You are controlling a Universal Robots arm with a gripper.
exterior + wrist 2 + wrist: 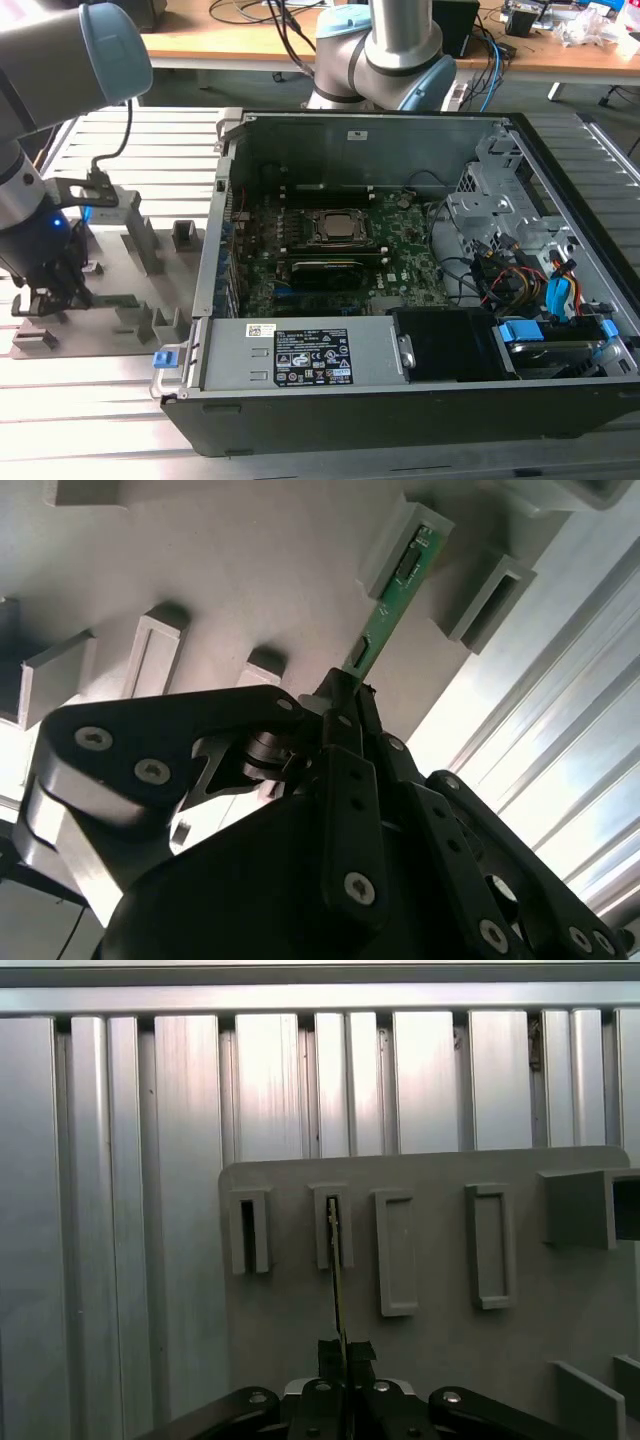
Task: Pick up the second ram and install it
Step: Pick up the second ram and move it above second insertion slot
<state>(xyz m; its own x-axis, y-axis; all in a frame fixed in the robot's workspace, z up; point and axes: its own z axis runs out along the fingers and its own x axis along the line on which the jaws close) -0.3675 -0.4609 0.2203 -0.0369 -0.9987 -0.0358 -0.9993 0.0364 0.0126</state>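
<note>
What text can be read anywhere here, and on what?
No text is readable.
On the case front rail, big label: print too small to read.
On the case's back wall, small sticker: too small to read.
On the ram held by the gripper: no legible marking.

Wooden desk (180, 45) (cables (290, 30) atop) stands behind ribbed metal table (90, 420).

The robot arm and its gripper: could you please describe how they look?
The arm has silver-grey tubular links and light blue joint caps; a black cable runs by its wrist. The gripper is matt black, its flat linkage fingers pinned with round screw heads.
</note>
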